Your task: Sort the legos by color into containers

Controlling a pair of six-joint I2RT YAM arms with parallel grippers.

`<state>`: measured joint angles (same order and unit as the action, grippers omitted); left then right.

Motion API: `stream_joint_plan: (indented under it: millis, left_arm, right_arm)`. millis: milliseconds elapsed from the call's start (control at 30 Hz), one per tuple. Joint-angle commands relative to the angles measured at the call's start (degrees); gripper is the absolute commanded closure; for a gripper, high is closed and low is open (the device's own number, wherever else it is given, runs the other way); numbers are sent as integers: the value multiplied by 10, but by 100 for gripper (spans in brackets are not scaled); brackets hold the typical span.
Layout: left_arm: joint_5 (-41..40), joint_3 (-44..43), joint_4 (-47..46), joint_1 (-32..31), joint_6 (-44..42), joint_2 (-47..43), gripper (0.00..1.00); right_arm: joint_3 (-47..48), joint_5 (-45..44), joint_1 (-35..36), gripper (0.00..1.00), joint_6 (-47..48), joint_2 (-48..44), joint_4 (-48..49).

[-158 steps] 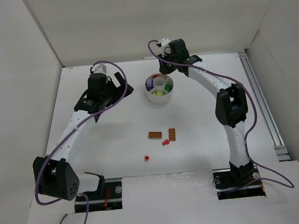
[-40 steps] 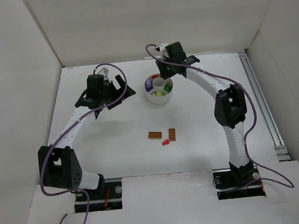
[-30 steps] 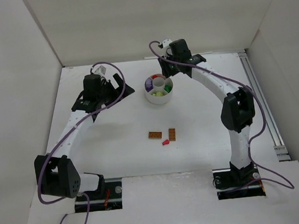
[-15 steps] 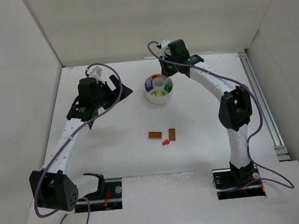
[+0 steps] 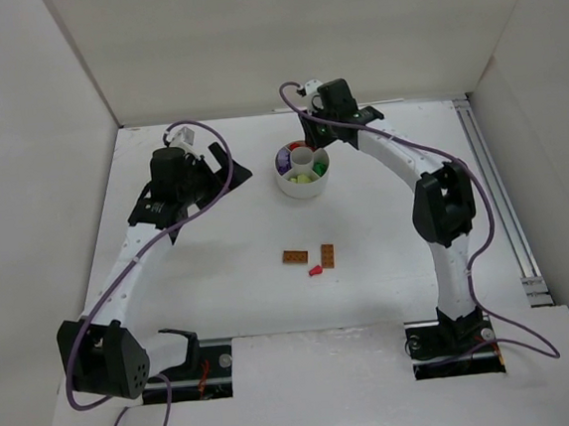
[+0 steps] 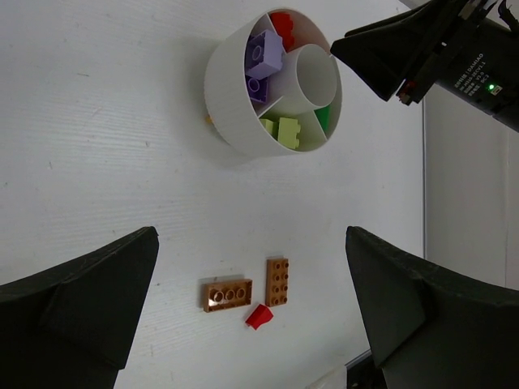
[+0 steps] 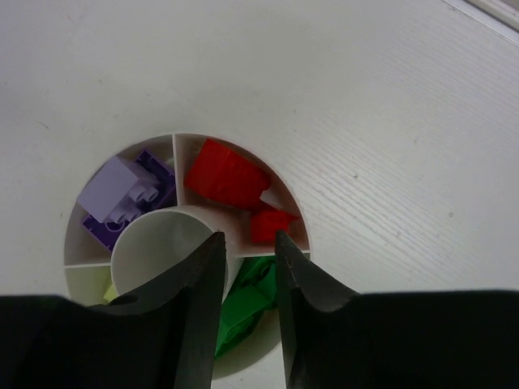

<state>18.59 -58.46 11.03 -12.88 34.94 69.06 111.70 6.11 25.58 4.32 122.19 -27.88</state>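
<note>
Three loose pieces lie near the middle of the white, faintly grained worktop (image 5: pixel 399 263): two flat, studded orange-brown bricks (image 6: pixel 228 294) and a small red piece (image 6: pixel 259 316) just beside them, with open surface all round. Well apart, toward the far edge, stands the round white plastic dish (image 5: pixel 302 188). It is smooth-walled, with wedge sections around a centre well (image 6: pixel 315 77). Purple bricks (image 7: pixel 122 194), red bricks (image 7: pixel 227 178), green bricks (image 7: pixel 243 312) and lime-yellow bricks (image 6: pixel 288 131) each fill their own section. The right gripper (image 7: pixel 243 239) hangs over the dish — black jaws only a narrow slit apart, nothing between them. The left gripper (image 6: pixel 251 239) hovers left of the dish, jaws spread wide, holding nothing.
</note>
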Motion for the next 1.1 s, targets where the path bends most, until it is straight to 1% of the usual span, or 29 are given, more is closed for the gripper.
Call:
stream_joint_plan:
  millis: [0, 33, 67, 133, 200, 300, 333, 400, 433, 467, 500, 533, 567, 600, 633, 667, 700, 800, 833, 867, 933, 1067]
  left_arm:
    - [-2, -5, -6, 3, 0, -1, 0]
    - [-2, -5, -6, 3, 0, -1, 0]
    - [-2, -5, -6, 3, 0, -1, 0]
    - [-2, -5, -6, 3, 0, -1, 0]
    - [-2, -5, -6, 3, -5, -1, 0]
    - [-2, -5, -6, 3, -5, -6, 0]
    - [-2, -5, -6, 3, -5, -12, 0]
    - [-2, -5, 0, 3, -5, -17, 0]
    - [-2, -5, 0, 3, -5, -25, 0]
    - [-2, 3, 0, 3, -10, -25, 0]
    - [-2, 11, 5, 3, -10, -42, 0]
    - [-2, 16, 5, 3, -10, -48, 0]
    - [-2, 28, 10, 3, -10, -55, 0]
    - [-2, 34, 10, 3, -5, -71, 0]
    - [4, 40, 10, 3, -5, -79, 0]
    - [4, 47, 17, 3, 0, -87, 0]
    - [4, 61, 17, 3, 0, -95, 0]
    - [4, 83, 22, 3, 16, -124, 0]
    - [9, 98, 22, 3, 22, -141, 0]
    - [9, 105, 22, -2, 22, -150, 0]
    - [9, 125, 17, -7, 28, -166, 0]
    - [9, 142, 17, -7, 34, -207, 0]
  right_arm:
    - [15, 14, 0, 63, -8, 6, 27]
    - [20, 20, 0, 57, -8, 6, 27]
    - [20, 20, 0, 55, -8, 6, 32]
    - [26, 26, 0, 55, -8, 6, 32]
    - [26, 31, 0, 58, -8, 0, 32]
    - [9, 38, 0, 58, 9, -40, 32]
    - [-22, 30, 8, 58, 20, -56, 32]
    - [-81, 12, 22, 58, 36, -127, 46]
    - [-118, 12, 31, 56, 42, -156, 55]
    - [-197, 12, 54, 55, 42, -183, 74]
    - [-237, 12, 68, 53, 57, -235, 81]
    - [-274, 33, 84, 51, 66, -259, 87]
    - [-341, 39, 119, 51, 75, -280, 87]
    - [-372, 39, 139, 49, 91, -315, 87]
    - [-400, 39, 158, 49, 91, -329, 87]
    - [-425, 22, 177, 47, 91, -339, 87]
    - [-471, 22, 208, 47, 83, -348, 87]
    - [-533, 27, 242, 44, 54, -359, 111]
    - [-539, 27, 249, 44, 47, -354, 111]
    - [-539, 11, 256, 41, 42, -354, 111]
    - [-544, -8, 282, 41, 42, -340, 111]
    - [-538, -53, 304, 41, 42, -300, 98]
